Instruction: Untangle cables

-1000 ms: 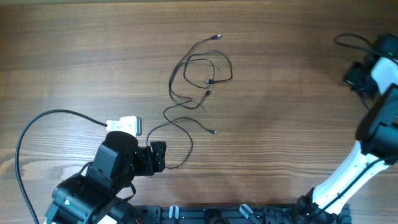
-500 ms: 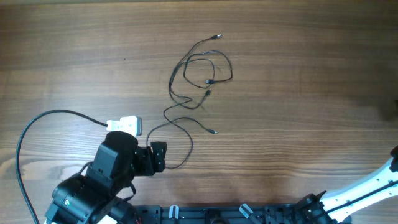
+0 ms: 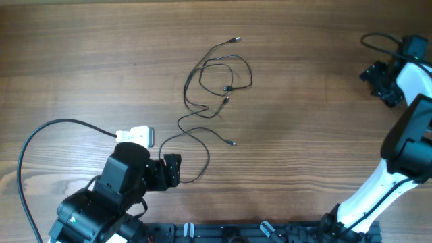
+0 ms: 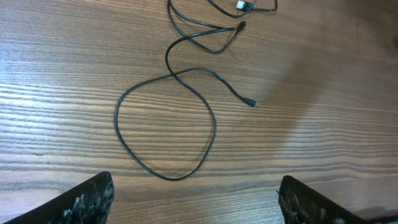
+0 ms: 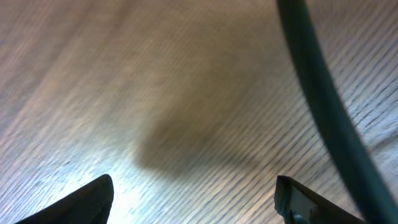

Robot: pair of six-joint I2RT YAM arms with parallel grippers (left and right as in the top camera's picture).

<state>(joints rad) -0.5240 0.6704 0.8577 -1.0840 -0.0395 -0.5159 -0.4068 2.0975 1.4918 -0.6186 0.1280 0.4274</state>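
The cables [image 3: 202,69] are thin black wires lying in a loose tangle at the table's middle, with silvery plug ends pointing outward. One strand runs down into a wide loop [image 4: 213,127] that ends in a small plug [image 4: 254,104]. My left gripper [image 3: 174,169] is open just short of that loop, and nothing lies between its fingers [image 4: 87,200]. Far from the cables, at the right edge, my right gripper [image 3: 375,75] is open over bare wood. The right wrist view is blurred, with fingertips [image 5: 90,198] wide apart.
A thick black arm cord [image 3: 30,145] arcs over the table at the left, ending at a white block [image 3: 135,136] beside the left arm. Another thick cord [image 5: 320,106] crosses the right wrist view. The arm bases stand along the front edge [image 3: 270,233].
The right arm swung out of the overhead view half a second ago and is back at the far right, slightly further left. Cables and left arm have not moved.
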